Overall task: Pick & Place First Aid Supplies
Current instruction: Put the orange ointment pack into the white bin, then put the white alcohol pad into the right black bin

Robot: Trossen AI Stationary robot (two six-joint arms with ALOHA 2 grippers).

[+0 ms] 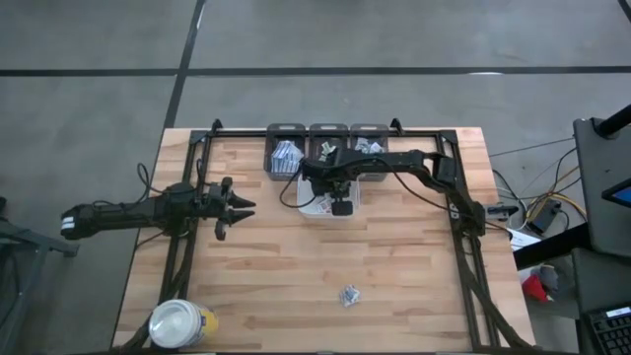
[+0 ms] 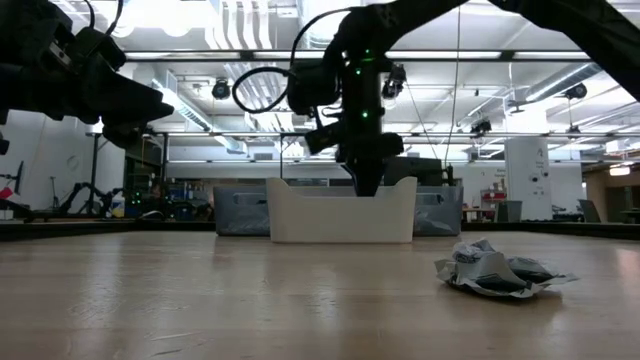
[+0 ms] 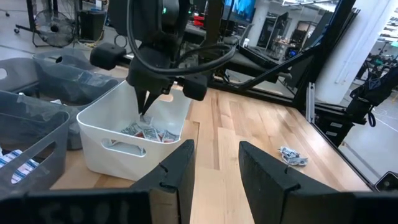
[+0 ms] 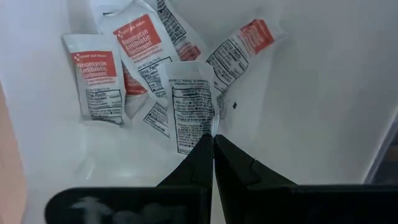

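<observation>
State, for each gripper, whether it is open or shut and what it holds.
Left gripper: open, empty, hovering over the table.
Right gripper: shut on a packet, inside the white tray.

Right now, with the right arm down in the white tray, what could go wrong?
1. The right end effector pinches just the edge of one sachet; a hold that thin could slip on lifting.
2. It sits low inside the white tray, so a sideways move may catch the wall and drag the tray.
3. Neighbouring red-label packets overlap the held one and may get pulled along.
</observation>
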